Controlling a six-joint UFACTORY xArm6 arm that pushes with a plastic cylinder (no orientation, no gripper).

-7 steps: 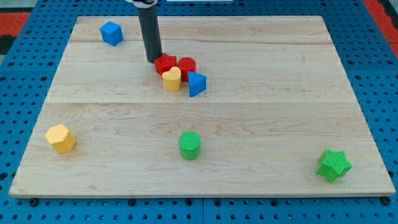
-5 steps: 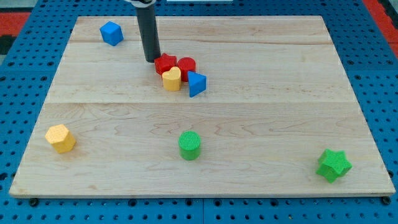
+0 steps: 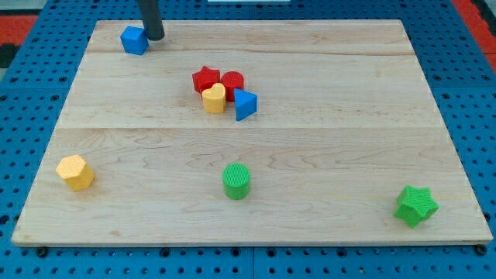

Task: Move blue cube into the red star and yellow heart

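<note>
The blue cube sits near the board's top left corner. My tip stands just to the right of it, touching or almost touching its right side. The red star and the yellow heart lie together in a cluster above the board's middle, the heart just below the star. The cluster is well to the right of and below the cube.
A red cylinder and a blue triangular block press against the star and heart on their right. A yellow hexagonal block lies at the lower left, a green cylinder at the bottom middle, a green star at the lower right.
My tip has left the red star's left side and moved up and left to the blue cube's right side. The cube has shifted slightly left. The cluster has not moved.
</note>
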